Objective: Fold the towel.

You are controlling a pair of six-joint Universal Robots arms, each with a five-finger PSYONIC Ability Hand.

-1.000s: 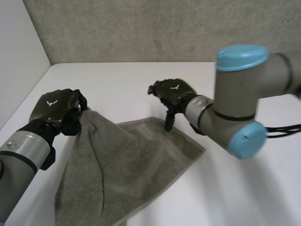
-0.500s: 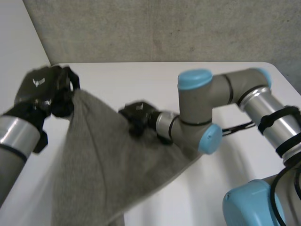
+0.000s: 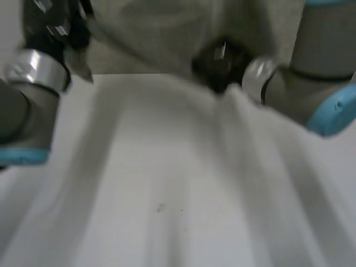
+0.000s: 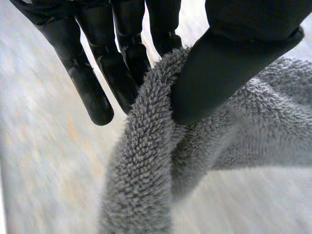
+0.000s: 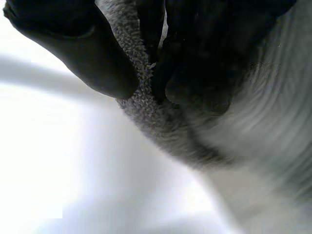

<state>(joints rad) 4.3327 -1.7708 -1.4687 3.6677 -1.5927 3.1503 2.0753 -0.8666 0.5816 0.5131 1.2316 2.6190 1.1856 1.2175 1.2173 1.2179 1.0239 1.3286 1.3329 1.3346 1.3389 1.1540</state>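
No text, label or number is legible.

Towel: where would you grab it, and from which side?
Probably by its edge, from above. The towel hangs bunched into a thick fluffy ridge there, and the left hand and right hand each pinch that ridge between thumb and fingers.

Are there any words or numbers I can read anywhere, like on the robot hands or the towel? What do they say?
No words or numbers can be read.
Left robot hand: a small pale mark on its back, too blurred to read.
Right robot hand: a small pale mark too, also too blurred to read.
Towel: plain grey, no label to be seen.
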